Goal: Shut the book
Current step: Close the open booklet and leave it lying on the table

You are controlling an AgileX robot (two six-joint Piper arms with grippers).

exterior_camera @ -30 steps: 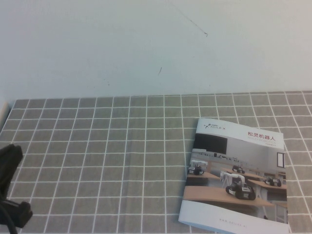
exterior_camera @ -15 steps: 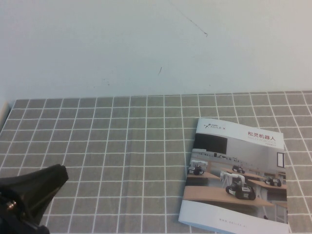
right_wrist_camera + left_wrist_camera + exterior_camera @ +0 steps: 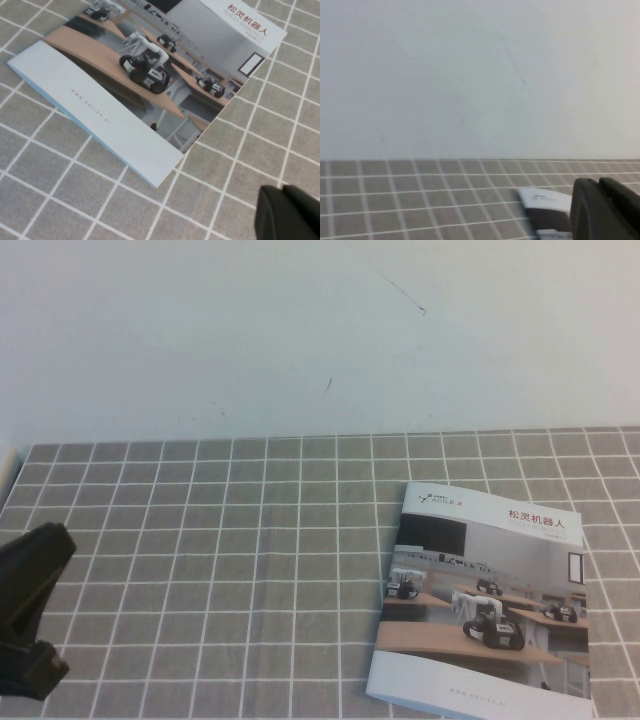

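High view: the thin glossy book with a photo cover between white bands (image 3: 485, 605) lies flat and already shut on the right of the grey white-gridded cloth (image 3: 200, 530). My left gripper (image 3: 30, 600) hangs at the near left edge, well apart from it. I judge the closing done, so best stay clear and not nudge it. Left wrist view: only a book corner shows past my gripper; open or closed, cannot tell. Right wrist view: my right gripper (image 3: 290, 212) is a dark sliver near the book, which plainly lies shut.
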